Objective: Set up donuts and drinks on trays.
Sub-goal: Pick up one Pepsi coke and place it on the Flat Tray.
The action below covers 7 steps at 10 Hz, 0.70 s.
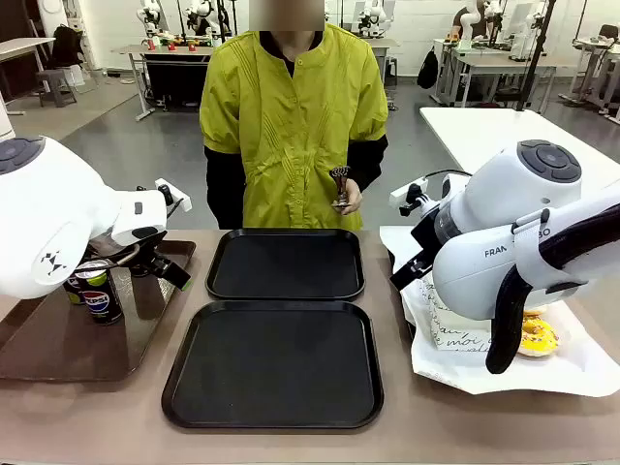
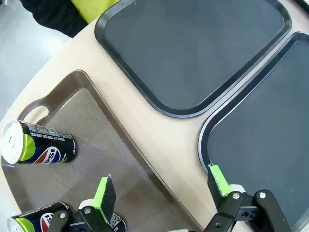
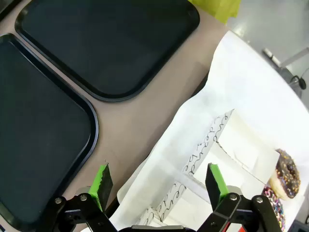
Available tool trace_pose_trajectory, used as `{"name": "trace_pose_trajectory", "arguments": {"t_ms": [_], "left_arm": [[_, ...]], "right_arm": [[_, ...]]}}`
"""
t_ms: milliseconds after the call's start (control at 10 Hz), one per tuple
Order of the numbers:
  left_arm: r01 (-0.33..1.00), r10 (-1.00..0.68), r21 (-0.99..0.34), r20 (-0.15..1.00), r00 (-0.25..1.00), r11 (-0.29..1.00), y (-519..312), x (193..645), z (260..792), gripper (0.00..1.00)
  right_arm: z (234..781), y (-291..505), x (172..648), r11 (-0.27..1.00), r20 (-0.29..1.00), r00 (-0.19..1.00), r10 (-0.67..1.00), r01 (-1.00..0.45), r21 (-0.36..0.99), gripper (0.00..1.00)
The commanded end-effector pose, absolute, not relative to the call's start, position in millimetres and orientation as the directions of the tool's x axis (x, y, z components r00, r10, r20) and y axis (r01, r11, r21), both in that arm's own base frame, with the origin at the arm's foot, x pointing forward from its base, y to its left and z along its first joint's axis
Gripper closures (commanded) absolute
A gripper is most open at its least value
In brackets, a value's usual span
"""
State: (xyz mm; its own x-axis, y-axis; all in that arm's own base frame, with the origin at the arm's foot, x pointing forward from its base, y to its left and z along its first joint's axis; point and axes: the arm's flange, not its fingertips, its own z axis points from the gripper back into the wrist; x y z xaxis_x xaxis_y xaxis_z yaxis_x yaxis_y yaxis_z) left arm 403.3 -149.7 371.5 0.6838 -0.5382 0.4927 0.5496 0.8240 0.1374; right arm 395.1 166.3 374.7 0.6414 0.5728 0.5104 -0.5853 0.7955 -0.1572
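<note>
Currently both arms' jaws stand apart; we judge the Pepsi cans (image 2: 46, 147) stiff, slick, light: grasp mid-body.

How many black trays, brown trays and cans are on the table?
Black trays: 2
Brown tray: 1
Cans: 3
Total: 6

even, bright indoor light, soft shadows, sharp focus; wrist views bow at the edges.
</note>
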Motion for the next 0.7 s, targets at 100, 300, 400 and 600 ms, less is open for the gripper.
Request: {"name": "trace_pose_trajectory", "arguments": {"t_ms": [100, 300, 400, 600], "left_arm": [[0.550, -0.538, 0.138, 0.493, 0.683, 0.824, -149.8, 403.3, 371.5, 0.00], [0.550, -0.538, 0.138, 0.493, 0.683, 0.824, -149.8, 403.3, 371.5, 0.00], [0.550, -0.538, 0.138, 0.493, 0.683, 0.824, -149.8, 403.3, 371.5, 0.00], [0.550, -0.538, 0.138, 0.493, 0.683, 0.824, -149.8, 403.3, 371.5, 0.00]], "right_arm": [[374.7, 166.3, 395.1, 0.795, 0.510, 0.641, 0.573, -0.585, -0.157, 0.00], [374.7, 166.3, 395.1, 0.795, 0.510, 0.641, 0.573, -0.585, -0.157, 0.00], [374.7, 166.3, 395.1, 0.795, 0.510, 0.641, 0.573, -0.585, -0.157, 0.00], [374.7, 166.3, 395.1, 0.795, 0.510, 0.641, 0.573, -0.585, -0.157, 0.00]]}}
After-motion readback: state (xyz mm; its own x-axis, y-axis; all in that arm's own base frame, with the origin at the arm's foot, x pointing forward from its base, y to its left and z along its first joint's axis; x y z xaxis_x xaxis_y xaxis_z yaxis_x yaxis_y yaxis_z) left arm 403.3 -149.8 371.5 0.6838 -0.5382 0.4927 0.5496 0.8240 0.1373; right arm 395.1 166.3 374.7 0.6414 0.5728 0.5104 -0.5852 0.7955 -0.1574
